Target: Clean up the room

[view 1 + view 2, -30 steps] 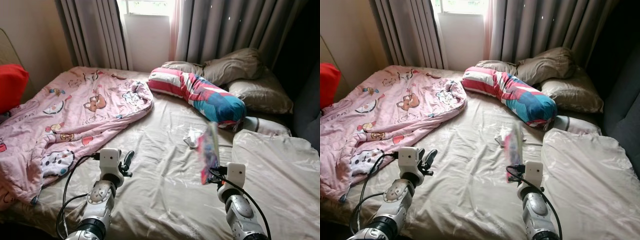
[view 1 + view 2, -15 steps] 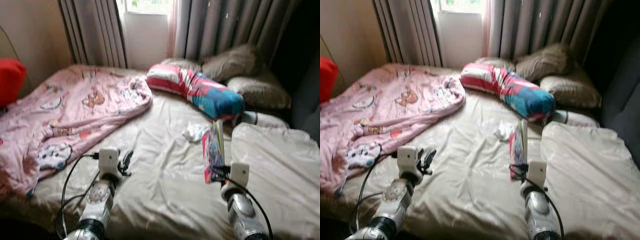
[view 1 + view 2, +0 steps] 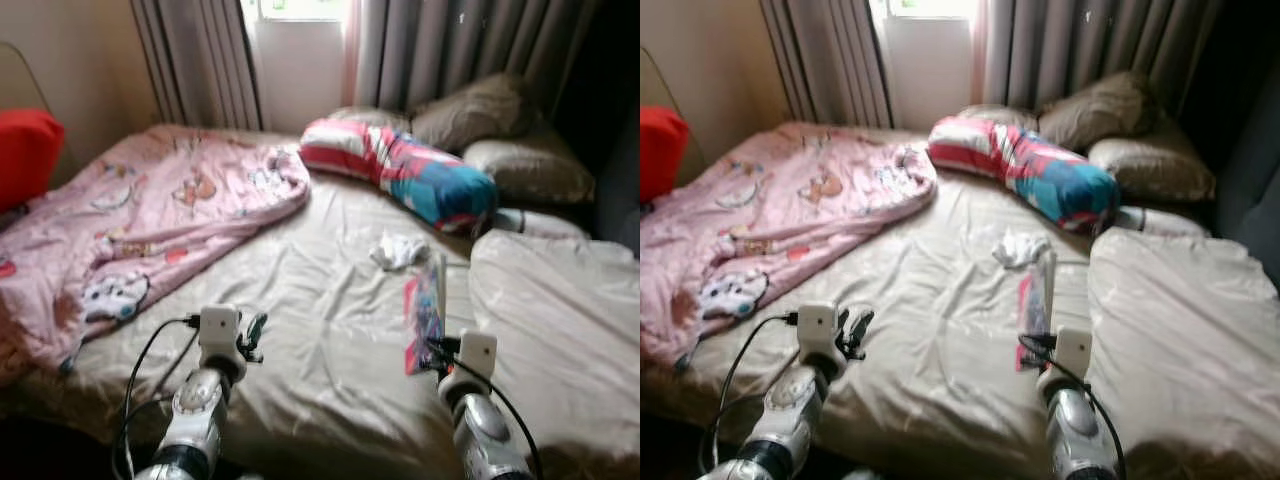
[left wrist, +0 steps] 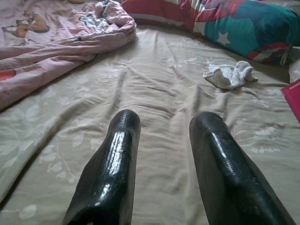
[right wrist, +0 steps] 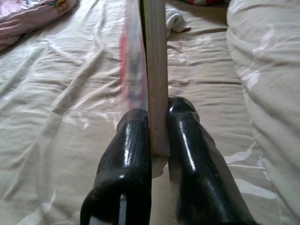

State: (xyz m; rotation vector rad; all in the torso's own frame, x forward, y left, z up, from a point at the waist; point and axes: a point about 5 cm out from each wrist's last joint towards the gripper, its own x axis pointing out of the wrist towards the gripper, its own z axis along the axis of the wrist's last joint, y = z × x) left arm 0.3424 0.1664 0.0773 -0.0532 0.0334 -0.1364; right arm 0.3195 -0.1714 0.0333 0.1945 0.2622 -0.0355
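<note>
One book [image 3: 424, 312] stands clamped upright in the right gripper [image 5: 158, 140], lower and nearer than a second ago, so it seems on its way down onto the bed [image 3: 330, 300]; the left gripper [image 4: 164, 154] hovers spread, holding nothing.

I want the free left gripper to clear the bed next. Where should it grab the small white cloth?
Take the white cloth at its bunched middle, from above. It lies crumpled and low on the sheet, so the raised folds give the open left gripper something to pinch; the flat edges likely would not.
</note>
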